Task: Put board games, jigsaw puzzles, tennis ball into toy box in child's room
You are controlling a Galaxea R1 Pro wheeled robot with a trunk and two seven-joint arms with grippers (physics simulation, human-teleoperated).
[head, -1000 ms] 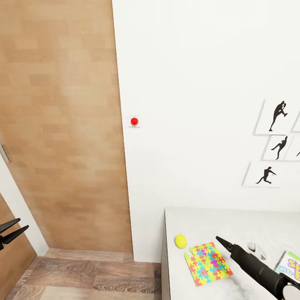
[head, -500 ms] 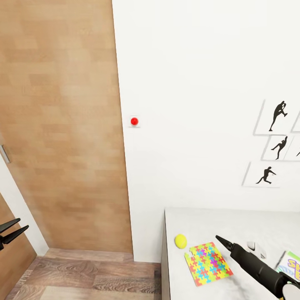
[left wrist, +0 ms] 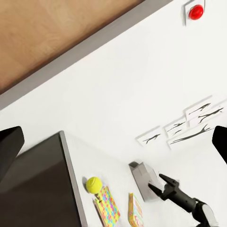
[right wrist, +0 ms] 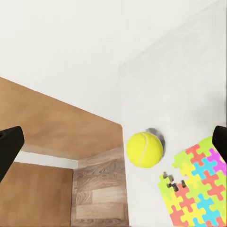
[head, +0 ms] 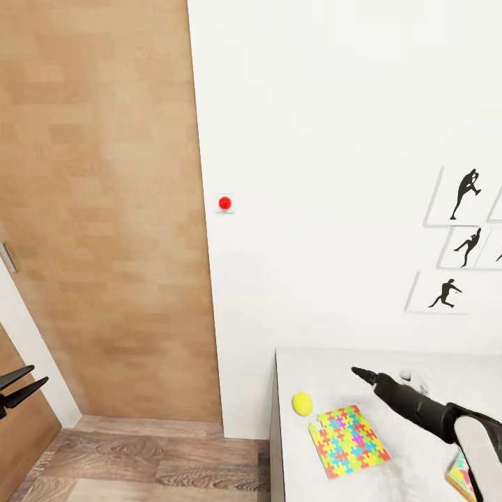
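Note:
A yellow tennis ball (head: 302,403) lies near the left edge of the white table (head: 328,362). Beside it is a many-coloured jigsaw puzzle (head: 348,440). My right gripper (head: 358,374) hovers over the table just beyond the puzzle and right of the ball. In the right wrist view its fingers (right wrist: 9,147) stand far apart, open and empty, with the ball (right wrist: 144,149) and puzzle (right wrist: 201,191) between them. A board game's corner (head: 460,475) peeks out under my right forearm. My left gripper (head: 40,374) hangs open at the far left over the floor.
A wooden door (head: 104,209) fills the left, with a red button (head: 224,203) on the white wall beside it. Silhouette pictures (head: 464,230) hang above the table. In the left wrist view a small grey box (left wrist: 143,178) sits by my right gripper.
My right arm has lifted and reached further over the table, away from me. Its forearm now covers most of the board game. The left arm has not moved.

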